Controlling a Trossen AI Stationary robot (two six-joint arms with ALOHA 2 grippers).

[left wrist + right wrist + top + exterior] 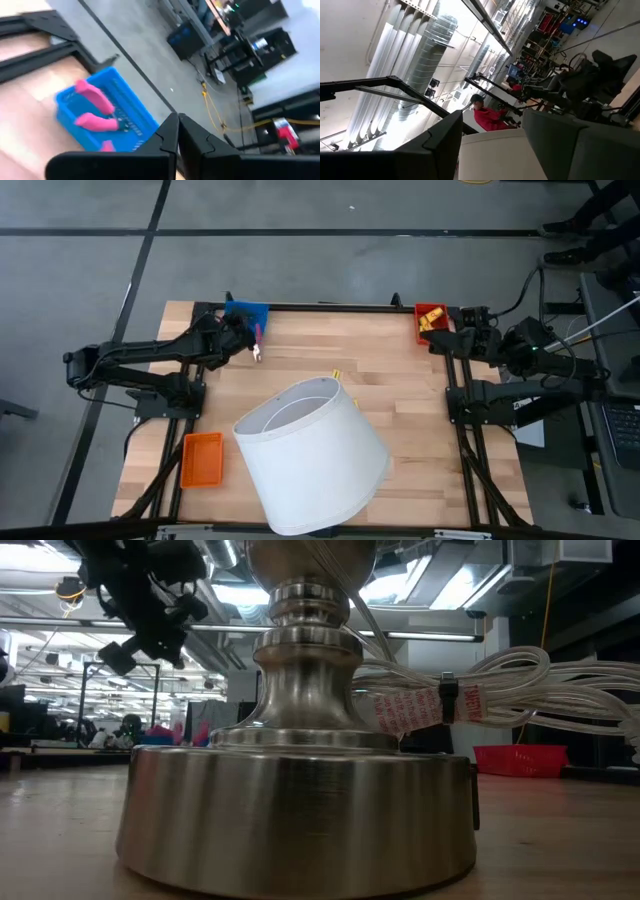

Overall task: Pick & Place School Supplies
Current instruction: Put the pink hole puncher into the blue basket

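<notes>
Filling the low view, a brushed-metal lamp base stood closest to the lens, its bundled white cord hanging beside the stem. From above, the large white lampshade lay tilted over the middle of the table.

At the far-left corner, the left gripper hovered just beside the blue tray, its jaws pressed fully together. A small pink-and-pale piece appeared to hang at its tip in the high view, though the wrist view showed nothing between the closed fingers, so whether it truly gripped anything was unclear. The pink-handled scissors lay inside the blue tray. Two small yellow pieces rested on the table near the shade's far rim.

The right gripper waited at the far-right corner over the red tray, which held yellow pieces; its jaws stood fairly wide with nothing between them.

To do this step well, the left arm would probably need to confirm its hold before travelling, keep clear of the shade, and lower over the tray before letting go.
</notes>
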